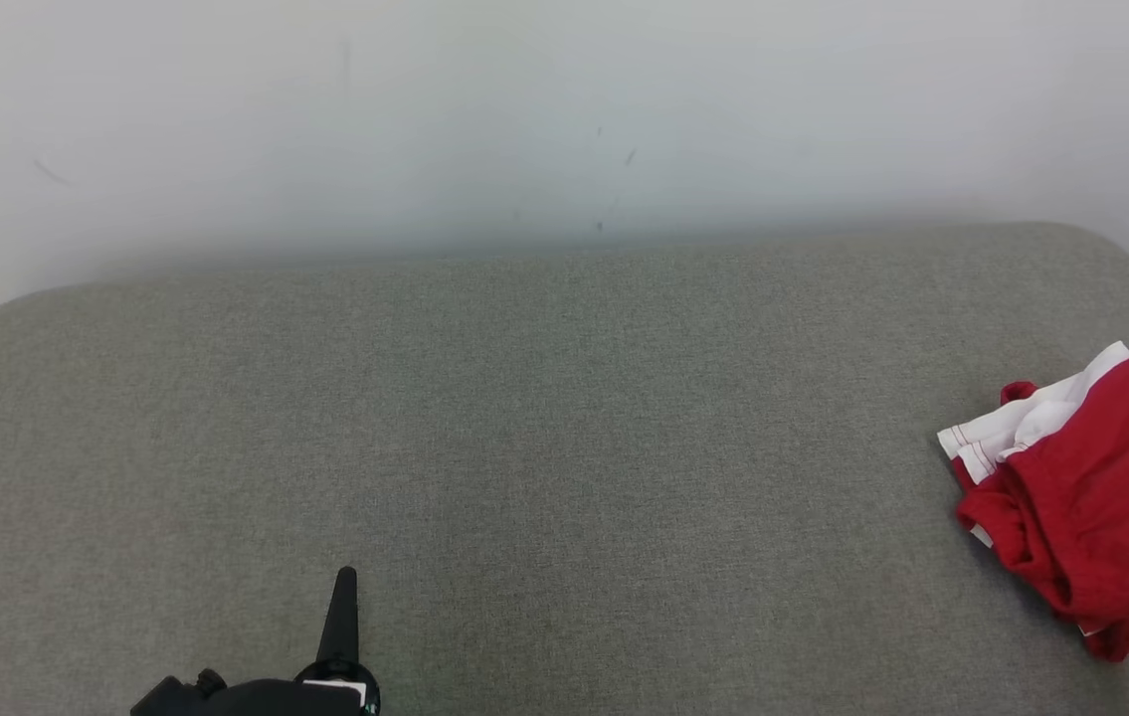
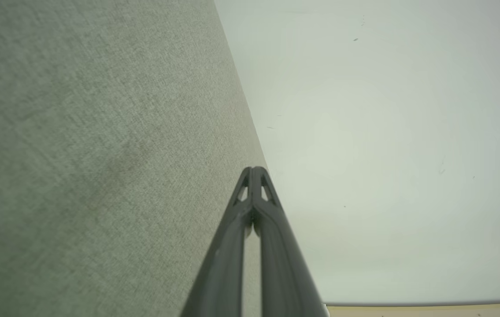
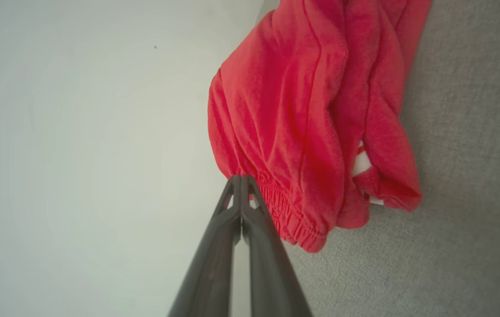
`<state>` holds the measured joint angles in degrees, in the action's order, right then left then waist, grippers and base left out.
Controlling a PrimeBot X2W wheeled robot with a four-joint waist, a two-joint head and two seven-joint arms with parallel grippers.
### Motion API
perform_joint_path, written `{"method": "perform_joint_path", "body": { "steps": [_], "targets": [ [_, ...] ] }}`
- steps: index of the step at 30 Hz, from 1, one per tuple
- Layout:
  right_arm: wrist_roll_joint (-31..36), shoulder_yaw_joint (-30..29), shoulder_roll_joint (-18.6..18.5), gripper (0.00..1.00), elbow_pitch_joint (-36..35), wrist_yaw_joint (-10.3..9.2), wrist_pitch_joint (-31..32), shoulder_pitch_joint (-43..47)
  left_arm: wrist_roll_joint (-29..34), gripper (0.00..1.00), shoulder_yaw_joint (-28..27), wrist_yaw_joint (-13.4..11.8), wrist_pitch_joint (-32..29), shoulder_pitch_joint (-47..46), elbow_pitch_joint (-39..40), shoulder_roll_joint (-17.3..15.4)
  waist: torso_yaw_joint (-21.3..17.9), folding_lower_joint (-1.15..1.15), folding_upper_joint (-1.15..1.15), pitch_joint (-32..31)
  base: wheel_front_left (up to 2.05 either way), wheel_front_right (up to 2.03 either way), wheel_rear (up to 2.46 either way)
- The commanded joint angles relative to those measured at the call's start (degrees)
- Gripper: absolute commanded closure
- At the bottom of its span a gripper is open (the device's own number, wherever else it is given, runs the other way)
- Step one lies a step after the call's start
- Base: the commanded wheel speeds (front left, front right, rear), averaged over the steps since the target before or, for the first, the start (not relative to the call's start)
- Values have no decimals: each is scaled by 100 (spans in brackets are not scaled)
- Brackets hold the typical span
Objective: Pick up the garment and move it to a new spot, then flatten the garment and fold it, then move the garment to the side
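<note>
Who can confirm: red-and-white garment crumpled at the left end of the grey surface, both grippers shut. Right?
Wrong end: the head view shows the garment crumpled at the right end of the grey surface. The left gripper and right gripper are shut, as stated.

Grey fabric surface (image 1: 564, 428) spreads wide across the head view, its far corners rounded. On it, down at the right edge of the frame, a red garment (image 1: 1091, 497) lies crumpled, white band showing at its upper left.
</note>
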<state>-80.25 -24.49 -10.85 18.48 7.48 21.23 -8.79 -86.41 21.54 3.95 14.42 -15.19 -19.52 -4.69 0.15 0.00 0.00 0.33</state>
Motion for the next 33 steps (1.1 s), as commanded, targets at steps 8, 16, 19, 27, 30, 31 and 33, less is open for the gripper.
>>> {"method": "perform_joint_path", "body": {
  "steps": [8, 16, 19, 27, 30, 31, 33],
  "targets": [
    [-420, -250, -24, 100, 142, 3, 180, -128, -420, 100, 59, 120, 33, -152, -112, 48, -6, 0, 0, 4, 0, 0, 0],
    [-742, -462, -12, 100, 271, 2, 338, -204, -763, 100, 106, 225, 44, -211, -212, 97, -12, 0, 0, 8, 0, 0, 0],
    [-845, -536, -7, 100, 323, 2, 396, -227, -896, 100, 124, 249, 52, -235, -249, 115, -15, 0, 0, 9, 0, 0, 0],
    [-1152, -734, 6, 100, 443, 2, 537, -287, -1215, 100, 169, 329, 69, -285, -350, 163, -21, 0, 0, 13, 0, 0, 0],
    [-1247, -805, 12, 100, 488, 2, 593, -316, -1335, 100, 185, 358, 75, -311, -381, 178, -23, 0, 0, 15, 0, 0, 0],
    [-1283, -829, 13, 100, 504, 2, 609, -323, -1373, 100, 191, 368, 74, -322, -389, 185, -24, 0, 0, 15, 0, 0, 0],
    [-1320, -852, 15, 100, 520, 2, 621, -328, -1402, 100, 198, 382, 66, -331, -399, 193, -25, 0, 0, 16, 0, 0, 0]
  ]
}}
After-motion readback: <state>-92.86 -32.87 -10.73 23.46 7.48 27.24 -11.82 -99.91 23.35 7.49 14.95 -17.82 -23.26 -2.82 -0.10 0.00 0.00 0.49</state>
